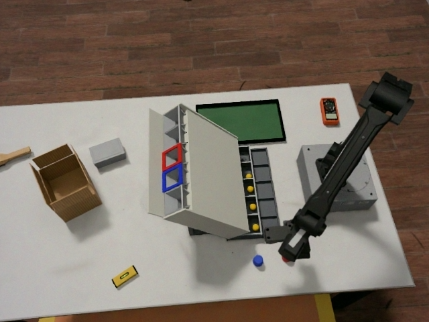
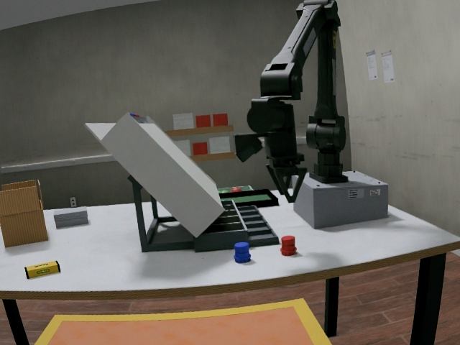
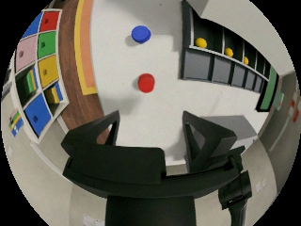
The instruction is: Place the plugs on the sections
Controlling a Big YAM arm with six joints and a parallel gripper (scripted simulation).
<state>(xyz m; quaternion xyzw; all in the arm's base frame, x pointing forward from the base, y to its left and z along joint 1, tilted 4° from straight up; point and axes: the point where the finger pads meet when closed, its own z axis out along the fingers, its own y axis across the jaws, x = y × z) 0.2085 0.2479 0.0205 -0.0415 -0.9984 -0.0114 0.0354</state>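
The red plug (image 2: 288,245) stands upright on the table in front of the sectioned tray; it also shows in the wrist view (image 3: 146,82) and partly under my arm in the top view (image 1: 285,259). The blue plug (image 1: 257,260) stands to its left (image 2: 241,252) (image 3: 141,34). My gripper (image 2: 287,187) (image 3: 150,114) is open and empty, hanging well above the red plug. The slanted white cover (image 1: 211,180) hides the pipes. The red-banded funnel (image 1: 171,157) and the blue-banded funnel (image 1: 172,178) sit at its top. Several yellow marbles (image 1: 251,197) lie in the sections behind the flat grey front parts (image 1: 265,188).
A green mat with a black frame (image 1: 242,120) lies behind the rig. The grey arm base (image 1: 336,180) stands at the right, an orange meter (image 1: 329,111) behind it. A cardboard box (image 1: 64,182), a grey block (image 1: 106,151) and a yellow level (image 1: 125,276) are at the left.
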